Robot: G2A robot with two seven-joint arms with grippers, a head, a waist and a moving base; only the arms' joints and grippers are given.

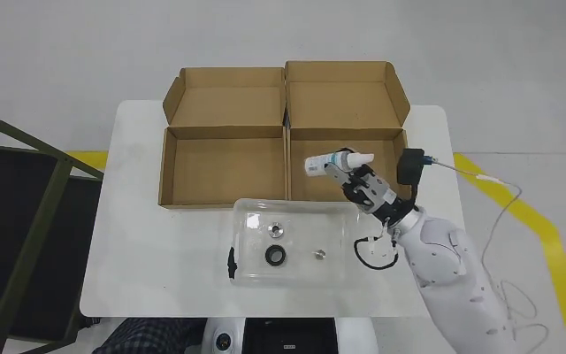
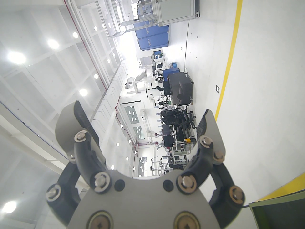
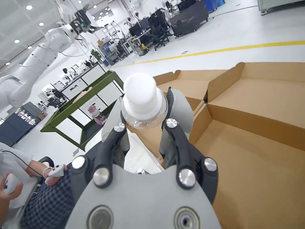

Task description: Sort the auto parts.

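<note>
Cardboard, the right-hand box (image 1: 309,188) is lying open. Above it the right tool (image 1: 348,170) is pinching a white-capped bottle (image 1: 320,164) near the neck; its long body could be swivelling loose and landing outside. The left tool (image 2: 143,108) is gaping empty.

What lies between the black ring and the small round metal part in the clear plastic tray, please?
Nothing: the top view shows only bare tray floor between the black ring and the small round metal part inside the clear plastic tray.
</note>
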